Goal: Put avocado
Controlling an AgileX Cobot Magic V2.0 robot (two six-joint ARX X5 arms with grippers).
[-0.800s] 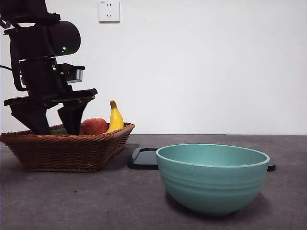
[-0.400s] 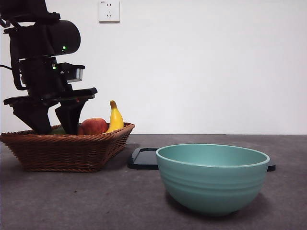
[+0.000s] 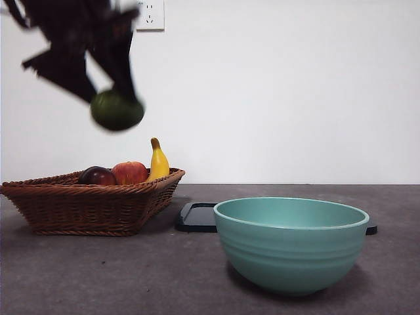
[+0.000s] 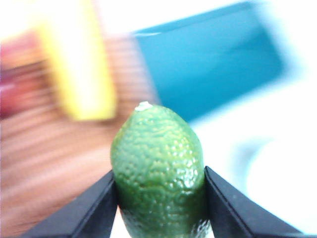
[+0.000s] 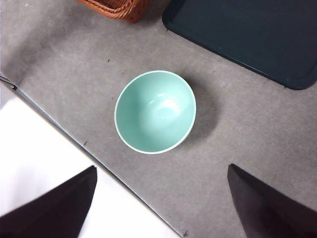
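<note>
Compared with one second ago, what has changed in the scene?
The left gripper, earlier down in the woven wicker basket, has risen high above it, shut on the dark green oval avocado. A dark red-purple round fruit now shows in the basket. The red apple, yellow banana and teal bowl stayed.

Front: low, level across the worktop (image 3: 131,275), bowl (image 3: 291,243) near.
Left wrist: close on avocado (image 4: 158,168).
Right wrist: high, looking down; shares bowl, basket (image 5: 119,7).
</note>
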